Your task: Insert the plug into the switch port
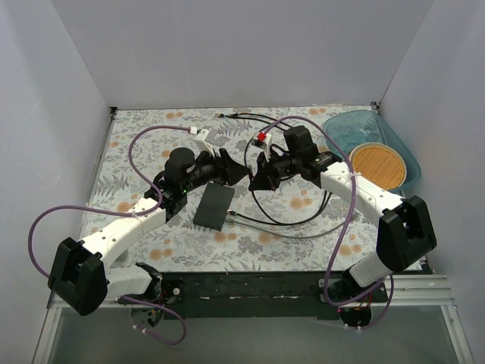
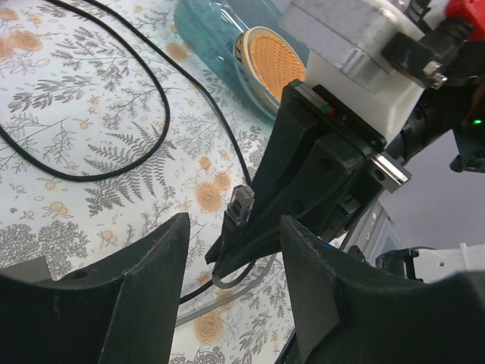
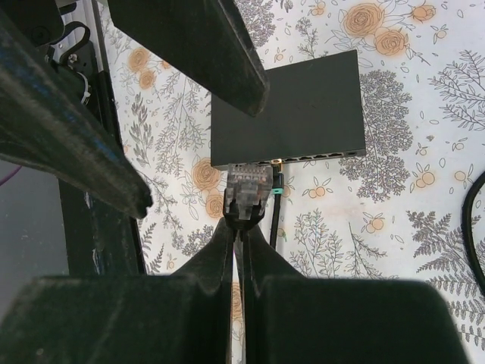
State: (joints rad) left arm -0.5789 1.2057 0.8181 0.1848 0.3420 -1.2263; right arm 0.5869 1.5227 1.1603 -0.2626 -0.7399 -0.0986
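On a floral-print table [image 1: 151, 152], seen from above, the left arm reaches in from 8 o'clock. The left gripper [image 1: 236, 171] is near the middle, its jaws parted and holding nothing. Just below it, at its 7 o'clock, the switch [image 1: 214, 206] lies flat on the cloth. A black cable [image 1: 273, 221] with a green-tipped connector [image 3: 277, 182] is already seated in one port on its right-hand edge.

The right gripper [image 1: 256, 178] stands tip to tip with the left. It is clamped on the clear plug [image 3: 248, 189], whose lead runs back between the closed fingers [image 3: 221, 250]. From the right wrist, the plug sits at 6 o'clock of the switch, in line with the left end of the row of sockets. It does not touch the switch.

From the left wrist, the plug and the right gripper's tips show through the gap between the left fingers [image 2: 163, 258]. At the table's 2 o'clock rests a translucent blue tray [image 1: 356, 125] holding a round orange disc [image 1: 379, 167].
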